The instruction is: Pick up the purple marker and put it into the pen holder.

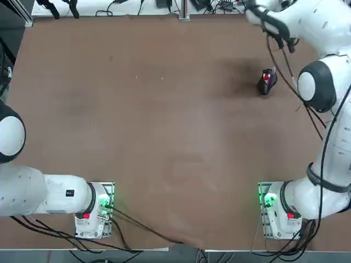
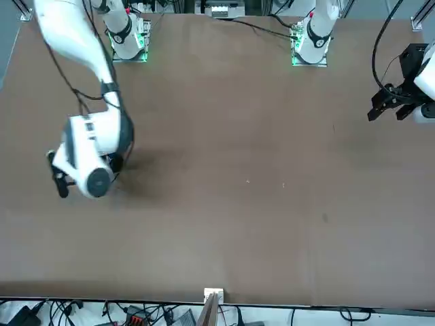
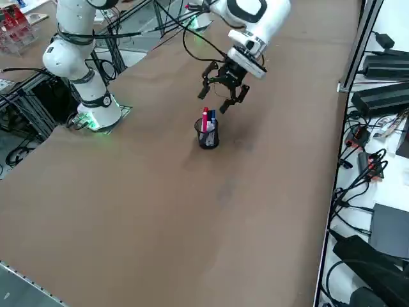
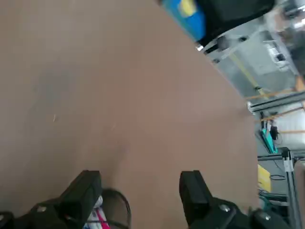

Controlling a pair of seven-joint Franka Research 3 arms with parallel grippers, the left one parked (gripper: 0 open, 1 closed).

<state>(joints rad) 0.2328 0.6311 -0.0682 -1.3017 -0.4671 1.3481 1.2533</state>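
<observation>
1. Right side view: the pen holder (image 3: 208,138), a small black round cup, stands upright on the brown bench (image 3: 192,211), a little above the middle of the frame.
2. Sticks rise out of its mouth: a red pen (image 3: 205,119) on the left and a darker blue-violet one beside it, which reads as the purple marker (image 3: 211,120); its paler end cannot be made out here.
3. The right gripper (image 3: 223,93) hangs in the air just above and slightly to the right of the cup, apart from it, its two black fingers (image 3: 206,87) spread wide with nothing between them.
4. Top view: the pen holder (image 1: 265,84) sits in the upper right of the frame, dark with a red tip showing at its mouth; the white arm passes above it along the right edge.
5. Front view: the arm's wrist at the left middle of the frame covers the cup, so neither the holder nor the marker shows there.
6. Right wrist view: the two dark fingers (image 4: 84,191) stand far apart over bare bench, and the dark rim of the pen holder (image 4: 125,202) curves just beside one of them, with a bit of red and white at the picture's edge.
</observation>
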